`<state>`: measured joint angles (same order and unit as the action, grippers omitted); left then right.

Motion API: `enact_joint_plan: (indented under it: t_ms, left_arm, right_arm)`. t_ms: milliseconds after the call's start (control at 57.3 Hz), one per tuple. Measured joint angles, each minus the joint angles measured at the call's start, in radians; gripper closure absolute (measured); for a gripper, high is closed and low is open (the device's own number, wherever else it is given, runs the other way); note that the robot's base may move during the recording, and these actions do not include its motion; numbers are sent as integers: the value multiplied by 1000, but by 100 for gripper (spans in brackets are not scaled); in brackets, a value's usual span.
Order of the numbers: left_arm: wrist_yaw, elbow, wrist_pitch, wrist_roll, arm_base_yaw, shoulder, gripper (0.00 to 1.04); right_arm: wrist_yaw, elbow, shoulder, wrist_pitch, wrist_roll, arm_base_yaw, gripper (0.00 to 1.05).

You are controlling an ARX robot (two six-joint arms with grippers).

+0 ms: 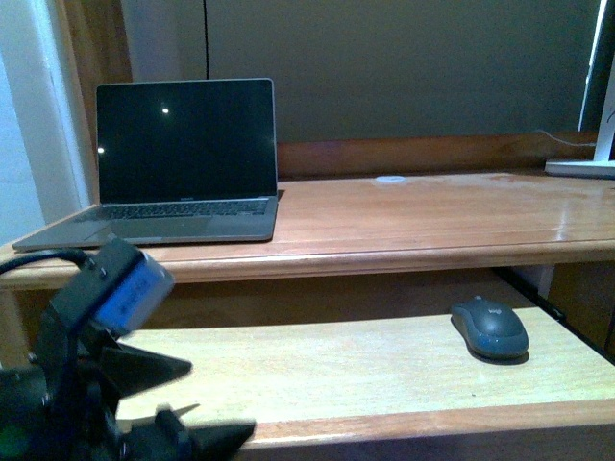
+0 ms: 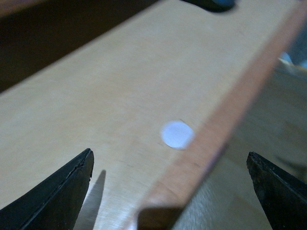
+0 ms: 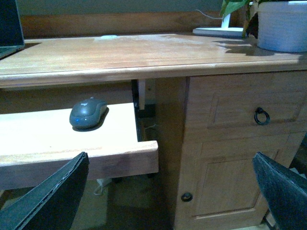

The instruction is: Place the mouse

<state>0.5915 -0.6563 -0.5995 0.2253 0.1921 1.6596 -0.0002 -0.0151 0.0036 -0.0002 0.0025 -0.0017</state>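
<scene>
Grey mouse, seemingly near right shelf edge

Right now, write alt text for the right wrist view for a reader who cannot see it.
A dark grey mouse sits on a pale pull-out shelf under a wooden desk, near the shelf's end. The right pincer is open and empty in the foreground, apart from the mouse.

1. We are seeing an open laptop sitting beyond the left gripper.
2. A white sticker is lying just ahead of it.
3. A ring-handled drawer is facing the right gripper.
</scene>
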Motion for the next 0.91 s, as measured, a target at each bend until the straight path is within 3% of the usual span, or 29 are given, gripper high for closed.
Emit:
enact_joint_plan:
  t_ms: [210, 471, 663, 908]
  left_arm:
    - [-272, -32, -73, -325, -39, -146, 7]
    - [-531, 100, 54, -387, -64, -450, 7]
    - [-699, 240, 278, -397, -68, -782, 7]
    - [-943, 372, 720, -409, 111, -1336, 7]
  right_arm:
    - [0, 0, 0, 0, 0, 0, 0]
    - [0, 0, 0, 0, 0, 0, 0]
    - [0, 0, 0, 0, 0, 0, 0]
    - [0, 0, 0, 0, 0, 0, 0]
